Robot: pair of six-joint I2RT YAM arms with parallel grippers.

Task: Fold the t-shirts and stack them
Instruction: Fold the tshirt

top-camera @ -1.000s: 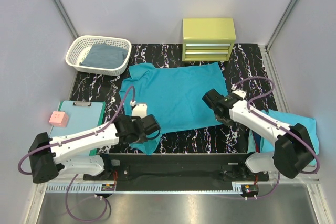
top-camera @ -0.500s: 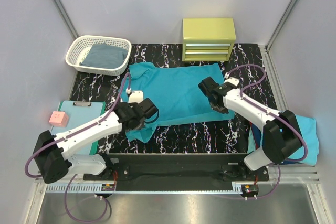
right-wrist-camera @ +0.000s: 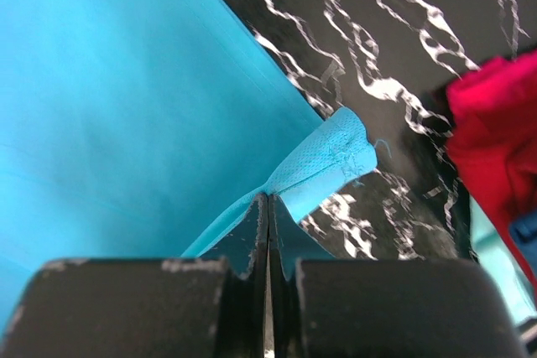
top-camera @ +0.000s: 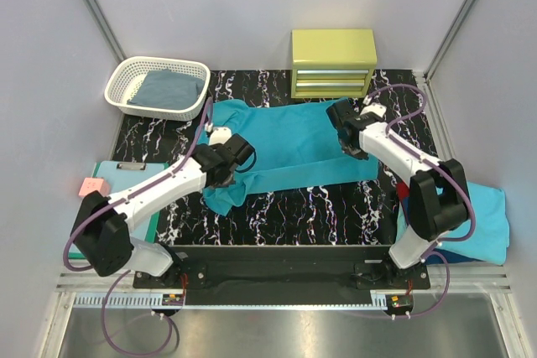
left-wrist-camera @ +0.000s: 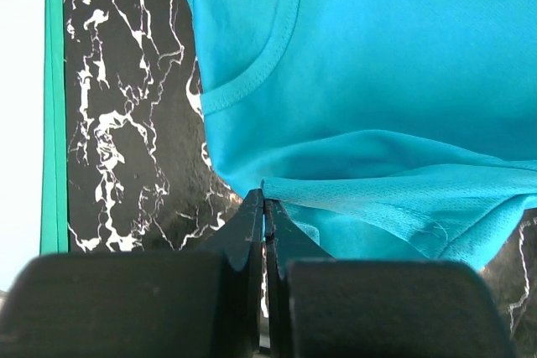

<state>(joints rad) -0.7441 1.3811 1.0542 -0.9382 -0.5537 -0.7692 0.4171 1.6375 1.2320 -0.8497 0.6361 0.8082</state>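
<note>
The left gripper [left-wrist-camera: 265,207] is closed tight, its tips pinching a thin fold of the t-shirt [top-camera: 289,136] at its near side edge, by the shoulder. The right gripper [right-wrist-camera: 268,203] is likewise closed, nipping the hem at the right side, where a small doubled corner of cloth pokes out past the fingers.

Between the two the near side edge is lifted and drawn over the body, so the shirt lies part-doubled across the middle of the surface [top-camera: 336,211], nearer its far edge, with the collar end sagging toward the left.

The cloth looks thin, light and limp. It drapes and wrinkles wherever it is unsupported, and likely slips from a shallow pinch. Two spread grips at the ends of one edge suit it best, kept level and taut so the middle does not droop or bunch.

More shirts sit in a pile [top-camera: 491,215] at the near right corner, the red one [right-wrist-camera: 495,132] among them.
</note>
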